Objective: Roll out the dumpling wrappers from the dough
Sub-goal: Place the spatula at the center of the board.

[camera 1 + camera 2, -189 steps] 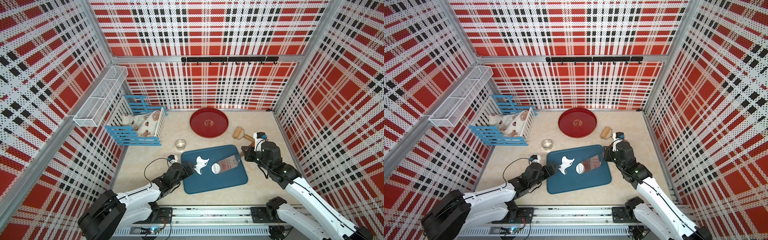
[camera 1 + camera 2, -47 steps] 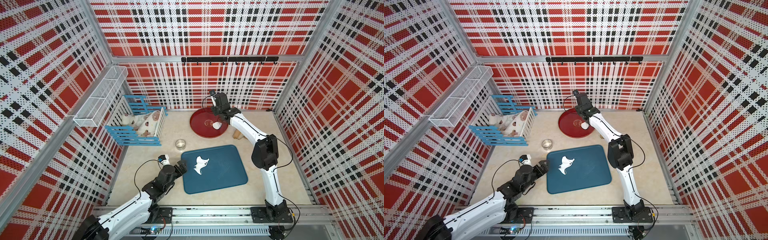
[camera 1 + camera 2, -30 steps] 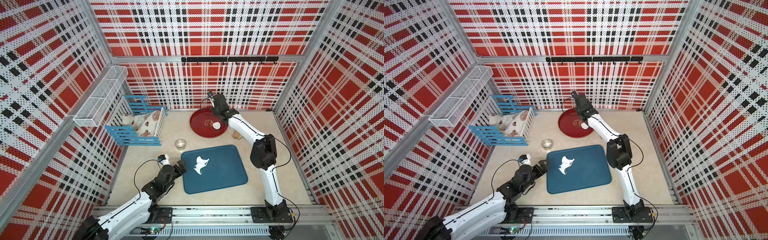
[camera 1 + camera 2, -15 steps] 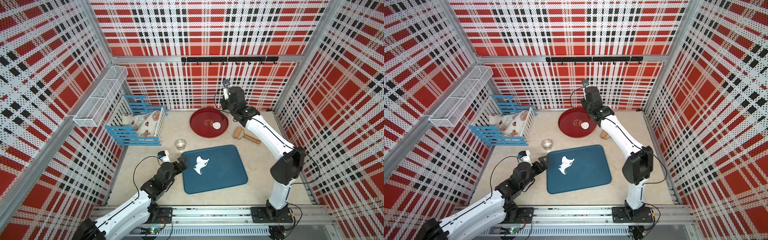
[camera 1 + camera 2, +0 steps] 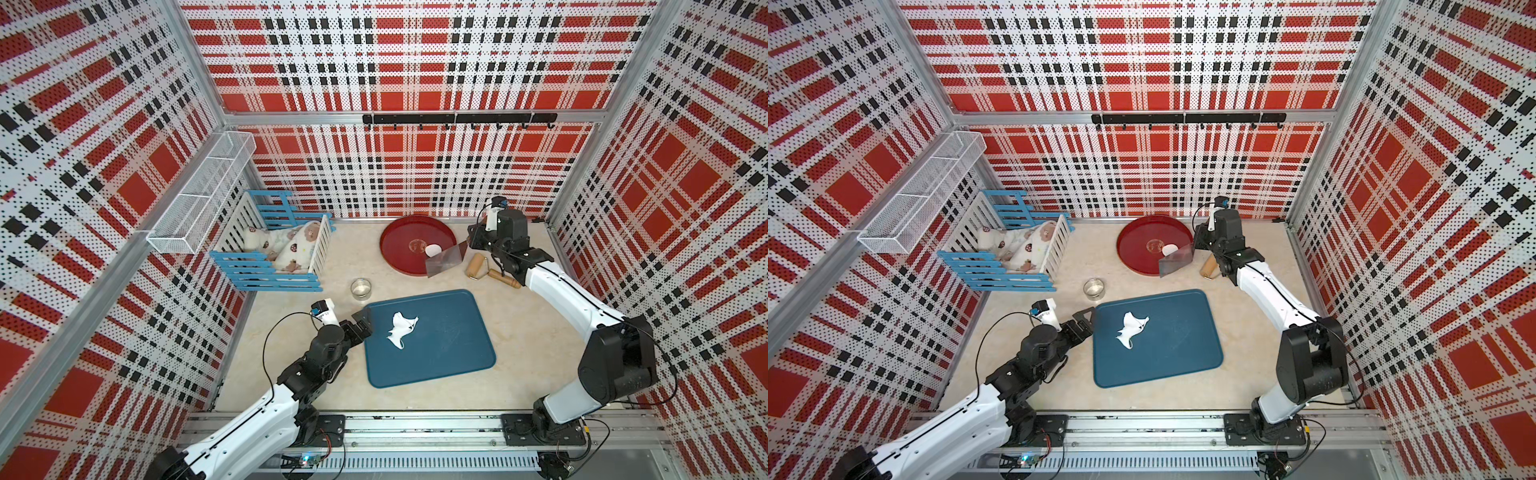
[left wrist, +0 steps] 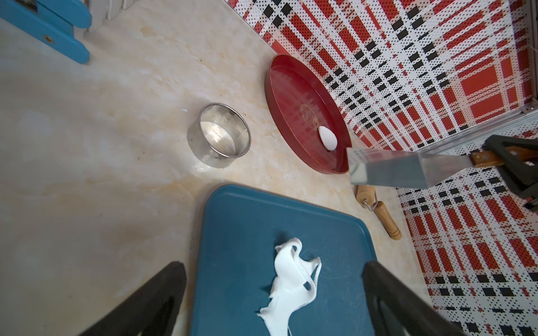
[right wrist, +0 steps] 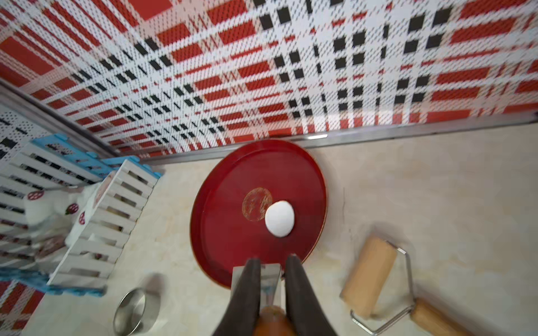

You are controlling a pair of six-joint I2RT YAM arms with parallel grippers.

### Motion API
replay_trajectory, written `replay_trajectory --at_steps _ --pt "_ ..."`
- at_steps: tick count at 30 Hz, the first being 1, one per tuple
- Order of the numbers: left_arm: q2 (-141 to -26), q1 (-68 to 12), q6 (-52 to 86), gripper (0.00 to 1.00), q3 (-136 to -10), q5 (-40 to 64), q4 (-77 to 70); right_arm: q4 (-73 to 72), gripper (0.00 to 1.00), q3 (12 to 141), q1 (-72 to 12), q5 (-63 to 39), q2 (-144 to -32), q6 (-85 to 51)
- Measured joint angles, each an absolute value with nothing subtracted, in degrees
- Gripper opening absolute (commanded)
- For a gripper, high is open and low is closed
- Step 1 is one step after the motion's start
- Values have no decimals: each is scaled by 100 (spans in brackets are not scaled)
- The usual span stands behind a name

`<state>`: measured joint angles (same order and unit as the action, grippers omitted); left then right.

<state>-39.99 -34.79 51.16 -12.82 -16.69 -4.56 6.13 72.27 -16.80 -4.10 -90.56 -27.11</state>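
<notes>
A round white dumpling wrapper [image 5: 432,249] [image 7: 279,217] lies on the red plate [image 5: 399,257] [image 5: 1138,257] at the back. The dough [image 5: 401,330] [image 6: 291,279], a ragged white scrap, rests on the blue board [image 5: 449,353] [image 5: 1175,353]. My right gripper [image 5: 473,242] [image 7: 272,259] is shut on the wooden handle of a metal scraper [image 5: 445,260] [image 6: 390,171]. The scraper's bare blade hangs over the plate's right rim, beside the wrapper. My left gripper [image 5: 362,323] [image 6: 273,266] stands open at the board's left edge, its fingers wide apart, short of the dough.
A metal ring [image 5: 360,288] [image 6: 219,135] stands on the table between plate and board. A wooden rolling pin [image 5: 482,270] [image 7: 369,276] lies right of the plate. A blue-and-white crate with plush toys [image 5: 274,253] fills the back left; a wire basket [image 5: 199,199] hangs on the left wall.
The right arm has swung from over the plate to its right side, drawing the scraper back; the wrapper stays on the plate. The left arm has barely moved.
</notes>
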Motion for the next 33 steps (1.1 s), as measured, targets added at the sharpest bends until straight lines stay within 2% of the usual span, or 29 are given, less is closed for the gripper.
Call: replay_trajectory --at_steps 11,26,31,33 --pt "-3999 -3479 5214 99 -1280 -1675 -462 -226 0 6960 -1708 -1153 -9660 -3553" --pt "-4099 -3479 5229 99 -1280 -1675 -493 -701 1 6670 -1704 -1570 -10383 -3719" --pt "-4099 -3479 5234 99 -1280 -1675 -519 -821 24 6681 -1706 -1664 -10569 -3787" --pt "-4099 -3479 5238 99 -1280 -1675 -526 -777 30 6681 -1706 -1640 -10597 -3750"
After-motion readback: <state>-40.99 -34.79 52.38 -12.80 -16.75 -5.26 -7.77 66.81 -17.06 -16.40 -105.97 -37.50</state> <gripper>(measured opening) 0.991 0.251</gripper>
